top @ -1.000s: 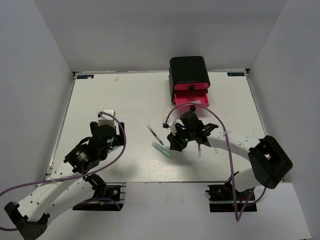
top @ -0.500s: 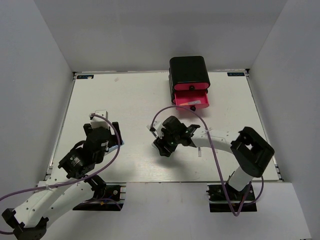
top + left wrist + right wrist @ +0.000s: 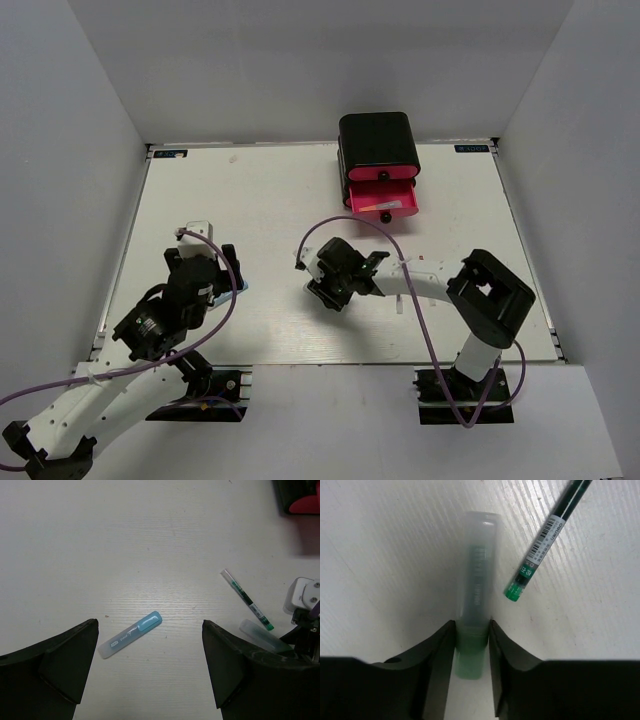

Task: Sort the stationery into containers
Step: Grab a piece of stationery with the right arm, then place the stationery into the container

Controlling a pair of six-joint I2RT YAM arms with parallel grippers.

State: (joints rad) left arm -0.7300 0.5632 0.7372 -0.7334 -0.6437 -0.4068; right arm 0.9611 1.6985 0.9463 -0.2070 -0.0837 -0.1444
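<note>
The white wood-grain table was matte, with fine lines running across its board. At its far edge stood the glossy black rounded cabinet, smooth and curved at the corners. 1 pink-fronted drawer with a round black knob was pulled out toward the arms.

The right arm lay low and folded leftward across the table, with its wrist tipped down. The left arm stretched forward from its base, its wrist angled down at the board.

The left gripper hung above the table with its 2 dark, blunt fingers spread wide, holding nothing. Between them on the board lay the light blue marker with a frosted translucent end.

The right gripper had its 2 black fingers pressed against both sides of the frosted translucent marker with a green end, which lay flat on the table. Just beside it lay the thin dark green pen with a white barcode label, tilted and apart from the marker.
</note>
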